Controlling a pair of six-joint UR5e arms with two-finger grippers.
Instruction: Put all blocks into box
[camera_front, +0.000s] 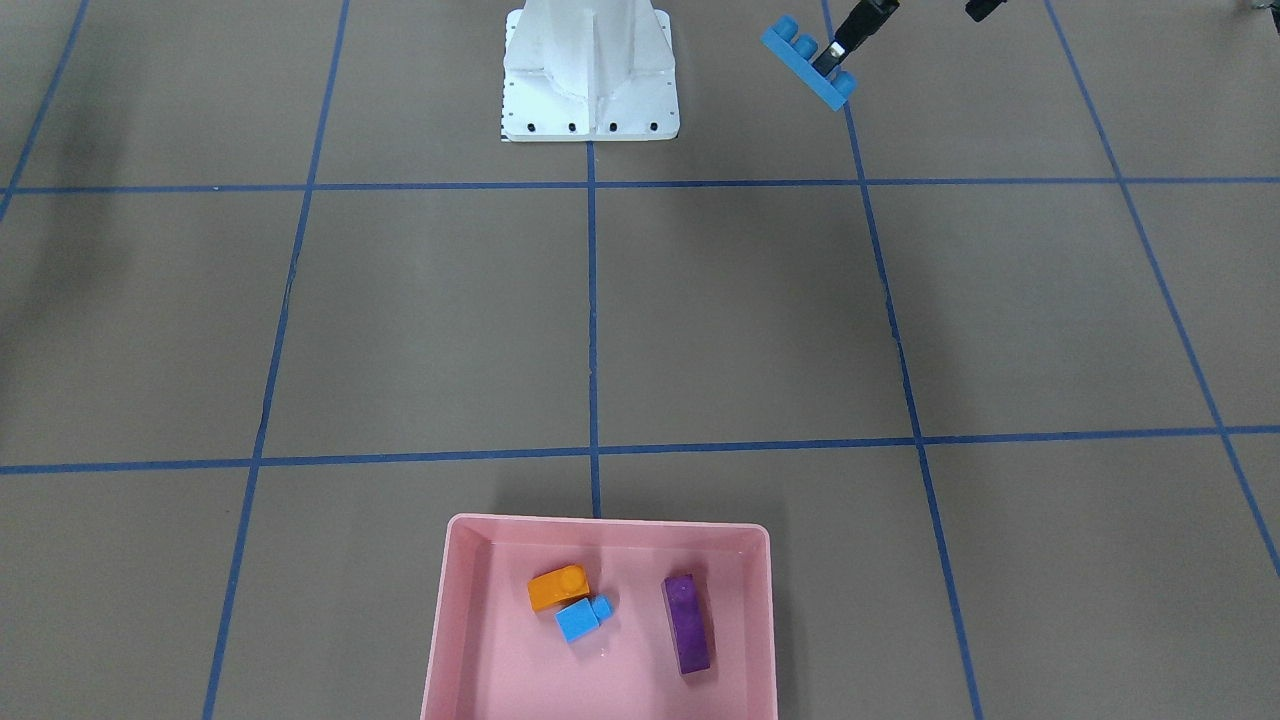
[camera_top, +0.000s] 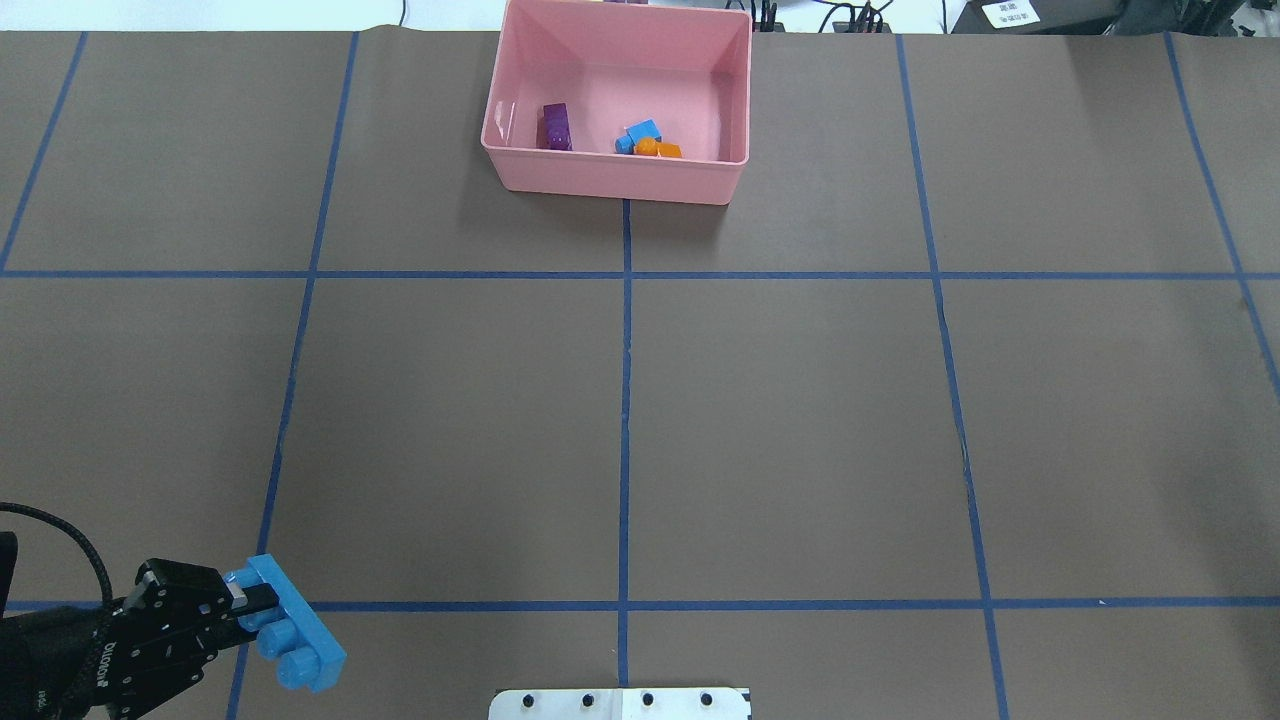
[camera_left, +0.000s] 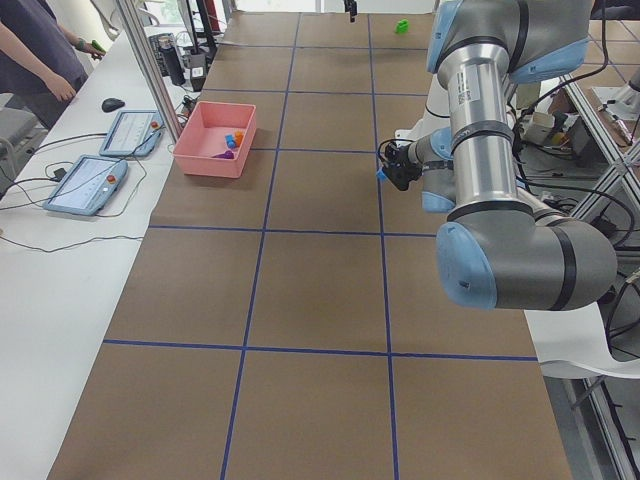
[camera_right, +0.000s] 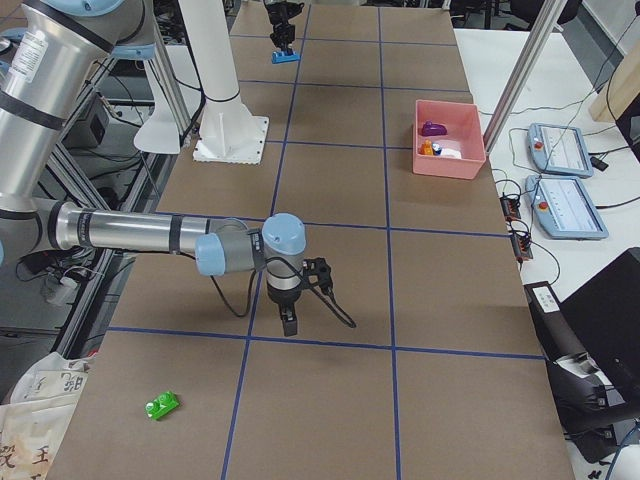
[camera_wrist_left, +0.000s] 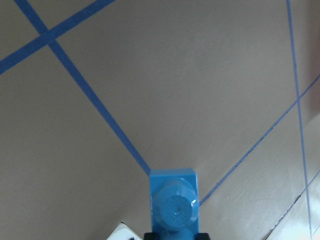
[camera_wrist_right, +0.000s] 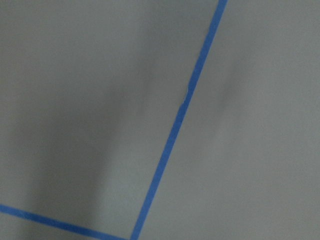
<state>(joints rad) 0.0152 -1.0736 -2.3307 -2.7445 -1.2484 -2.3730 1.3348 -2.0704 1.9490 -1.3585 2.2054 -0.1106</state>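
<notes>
My left gripper (camera_top: 256, 611) is shut on the long blue four-stud brick (camera_top: 302, 642), near the robot's side of the table at its left; the same brick (camera_front: 797, 54) shows tilted in the front view and fills the bottom of the left wrist view (camera_wrist_left: 173, 202). The pink box (camera_top: 615, 182) stands at the far edge. In it lie the orange brick (camera_front: 558, 588), the small blue brick (camera_front: 579, 619) and the purple oblong (camera_front: 687, 624). The green brick (camera_right: 161, 405) lies on the table far to the robot's right. My right gripper (camera_right: 290, 322) hovers low over the table; I cannot tell whether it is open or closed.
The white metal base (camera_front: 590, 75) stands at the robot's edge. Blue tape lines divide the brown table. A side bench beyond the box carries control tablets (camera_left: 88, 183), and a person (camera_left: 35, 50) stands there.
</notes>
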